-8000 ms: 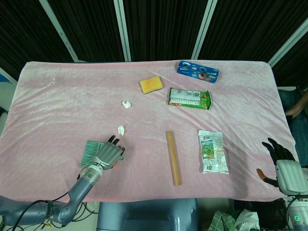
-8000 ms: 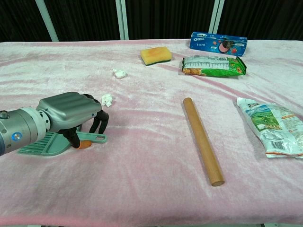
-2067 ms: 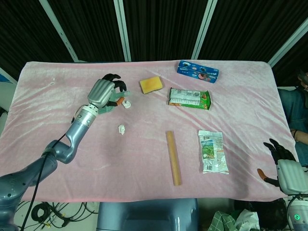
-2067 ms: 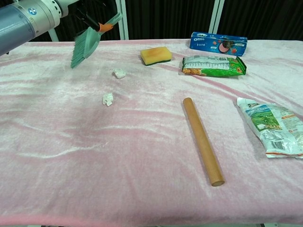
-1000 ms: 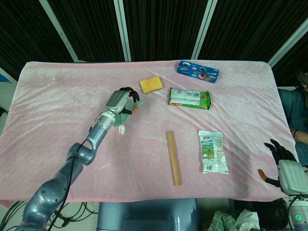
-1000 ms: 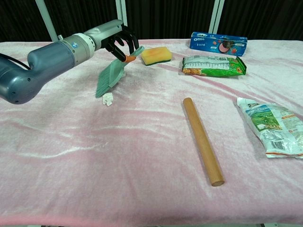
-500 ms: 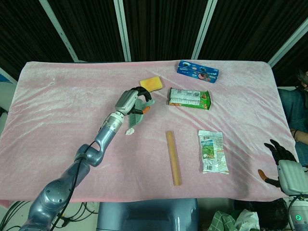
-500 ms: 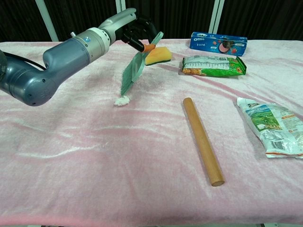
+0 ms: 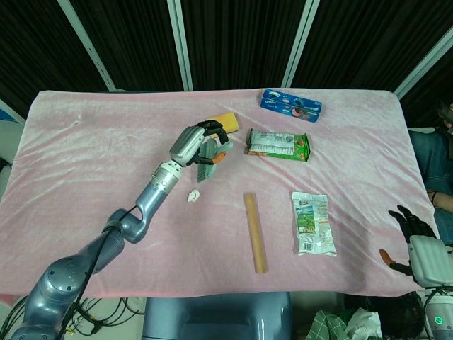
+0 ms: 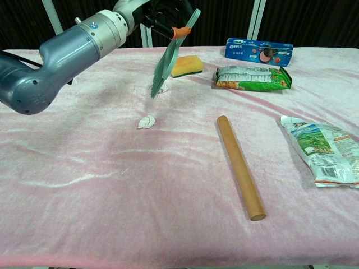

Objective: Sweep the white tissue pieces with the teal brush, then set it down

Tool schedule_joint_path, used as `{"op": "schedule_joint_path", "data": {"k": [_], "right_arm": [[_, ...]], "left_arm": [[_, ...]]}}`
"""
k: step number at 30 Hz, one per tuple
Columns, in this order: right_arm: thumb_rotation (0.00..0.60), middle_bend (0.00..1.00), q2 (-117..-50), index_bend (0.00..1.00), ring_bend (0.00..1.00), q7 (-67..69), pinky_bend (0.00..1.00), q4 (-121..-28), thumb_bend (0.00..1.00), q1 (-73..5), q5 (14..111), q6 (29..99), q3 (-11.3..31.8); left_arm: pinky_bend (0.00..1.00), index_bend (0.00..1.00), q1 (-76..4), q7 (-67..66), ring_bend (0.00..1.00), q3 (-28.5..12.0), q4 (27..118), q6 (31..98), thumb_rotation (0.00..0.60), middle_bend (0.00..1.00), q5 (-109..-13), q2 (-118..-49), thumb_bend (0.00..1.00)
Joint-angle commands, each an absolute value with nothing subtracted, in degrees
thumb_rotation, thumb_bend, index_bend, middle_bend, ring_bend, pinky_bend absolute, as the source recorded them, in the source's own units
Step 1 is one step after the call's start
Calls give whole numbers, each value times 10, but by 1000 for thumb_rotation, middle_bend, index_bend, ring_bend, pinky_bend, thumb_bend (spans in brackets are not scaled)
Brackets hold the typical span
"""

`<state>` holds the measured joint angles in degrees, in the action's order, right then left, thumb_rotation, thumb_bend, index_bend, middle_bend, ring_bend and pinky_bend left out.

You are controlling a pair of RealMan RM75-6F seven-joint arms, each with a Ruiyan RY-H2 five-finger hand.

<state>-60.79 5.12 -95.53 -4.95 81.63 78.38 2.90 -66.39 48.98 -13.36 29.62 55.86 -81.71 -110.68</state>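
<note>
1. While I swept, my left hand gripped the brush, bristles lifted above one tissue piece; another lay behind.
2. My right hand rested spread, empty.
3. Next, I judged, lower and sweep again.

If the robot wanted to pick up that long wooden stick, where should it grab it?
Probably around the middle of the wooden stick, coming straight down from above. It lies flat on the pink cloth as a plain round rod with bare cloth along both long sides, so fingers could close across it, and a middle hold should keep it from tipping.
</note>
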Motion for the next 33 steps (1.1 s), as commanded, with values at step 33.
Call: {"op": "schedule_joint_path", "data": {"k": [33], "right_arm": [[600,69,-607,164,125,51,173,-957,194,-50,818,782,28]], "left_arm": [[250,621,-578,399,215,-89,463,583,600,611,-849,-1058,378]]}}
